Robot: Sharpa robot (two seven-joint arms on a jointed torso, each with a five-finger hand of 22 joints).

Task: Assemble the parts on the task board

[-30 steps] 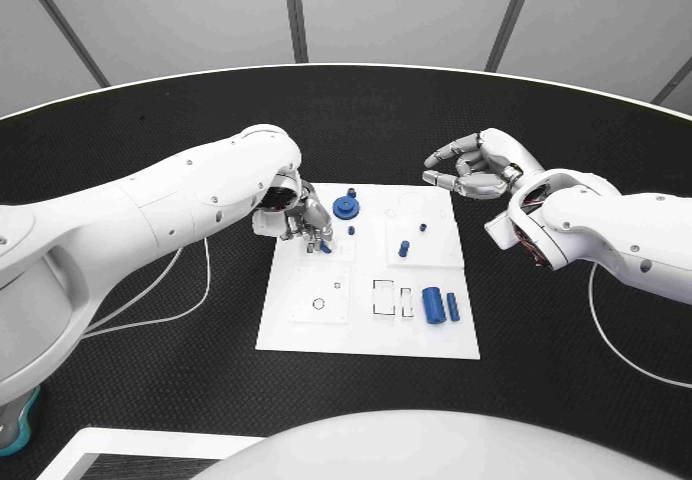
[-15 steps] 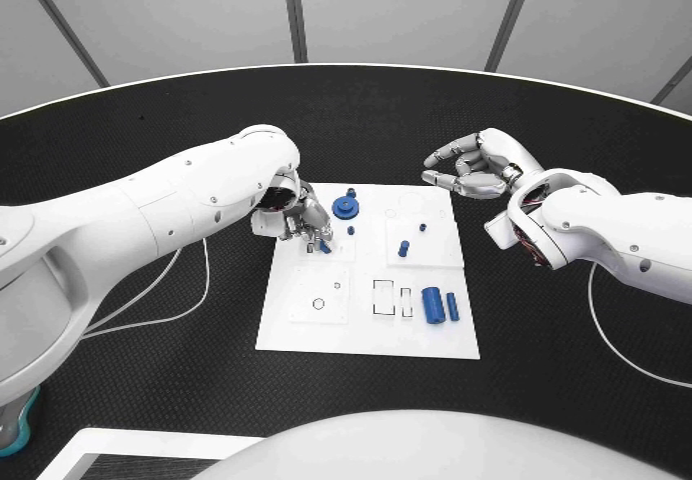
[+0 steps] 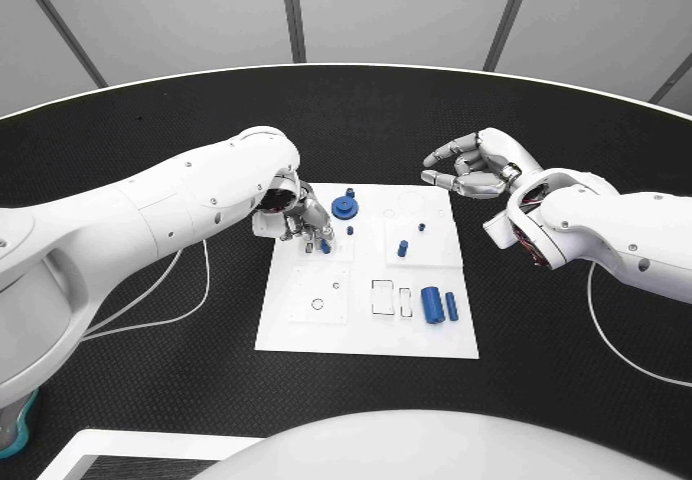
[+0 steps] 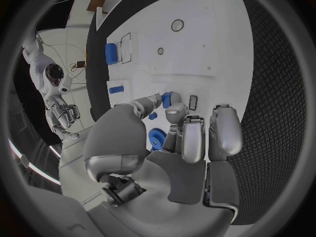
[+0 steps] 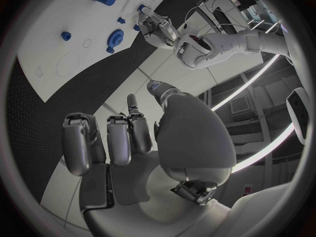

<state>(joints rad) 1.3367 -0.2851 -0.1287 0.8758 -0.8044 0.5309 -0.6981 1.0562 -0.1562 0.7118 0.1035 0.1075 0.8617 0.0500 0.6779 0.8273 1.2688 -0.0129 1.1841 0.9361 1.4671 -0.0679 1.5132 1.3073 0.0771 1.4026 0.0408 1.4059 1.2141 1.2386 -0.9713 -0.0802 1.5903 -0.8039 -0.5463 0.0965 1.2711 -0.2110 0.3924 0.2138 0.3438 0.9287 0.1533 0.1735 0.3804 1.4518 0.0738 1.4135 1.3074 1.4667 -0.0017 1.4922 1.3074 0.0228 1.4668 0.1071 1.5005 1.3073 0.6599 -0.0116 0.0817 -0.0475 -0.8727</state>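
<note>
1. Peg (image 3: 326, 246), small and blue, sits pinched at the left hand's (image 3: 299, 219) fingertips over the upper left part of the task board (image 3: 361, 335); the left wrist view shows it (image 4: 167, 99) held between the thumb and a finger.
2. Compared with a second ago, that hand has kept still over the board with the peg in its fingers; the other parts lie as before. I judge it is lining up an insertion, not yet made.
3. Its long axis looks close to upright, lower end toward the board, though its exact tilt is hard to tell.
4. Right hand (image 3: 473, 168) hangs over the desk (image 3: 173, 380) beyond the board's far right corner, fingers curled in, holding nothing.
5. Blue gear (image 3: 345, 207) sits just beside the left hand.
</note>
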